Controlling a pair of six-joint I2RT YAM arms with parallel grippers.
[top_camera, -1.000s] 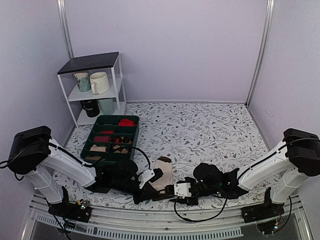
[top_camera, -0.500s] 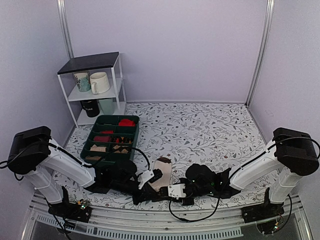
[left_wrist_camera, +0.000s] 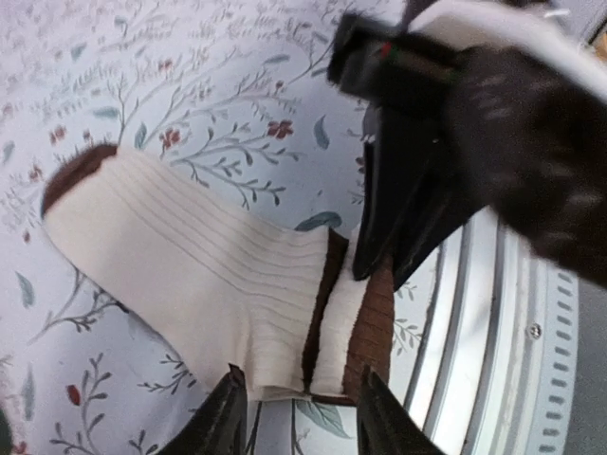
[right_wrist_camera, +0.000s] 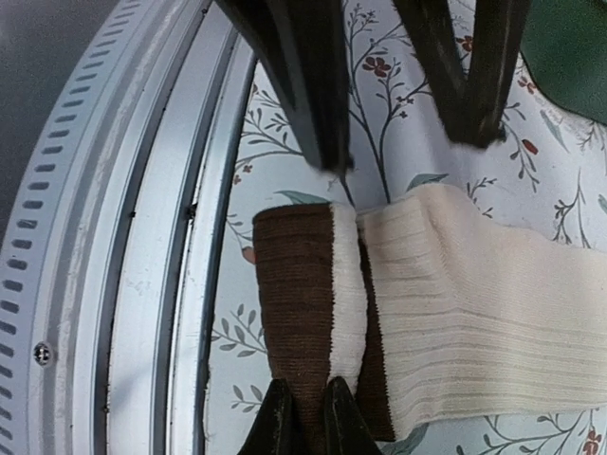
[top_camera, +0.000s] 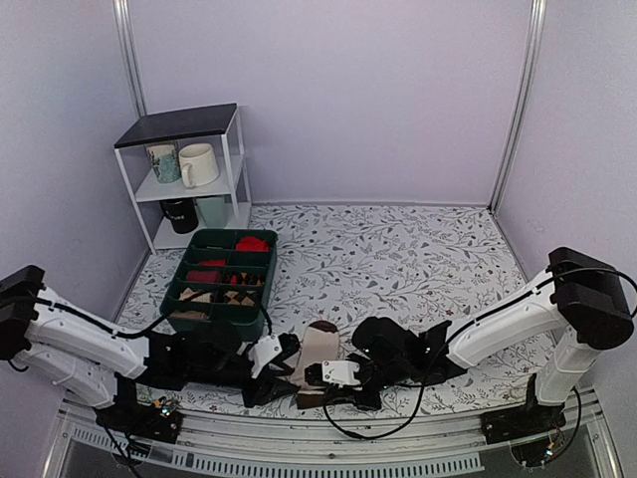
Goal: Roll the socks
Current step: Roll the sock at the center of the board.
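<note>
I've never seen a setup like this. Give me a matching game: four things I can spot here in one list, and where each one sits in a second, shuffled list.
Things:
1. socks
2. green tray
3. cream mug
4. black mug

Places:
A. bottom level of the white rack
B. on the table, just in front of the rack
C. middle level of the rack
D. lying flat at the table's near edge

Pairs: 1-D, 2-B, 3-C, 4-A
</note>
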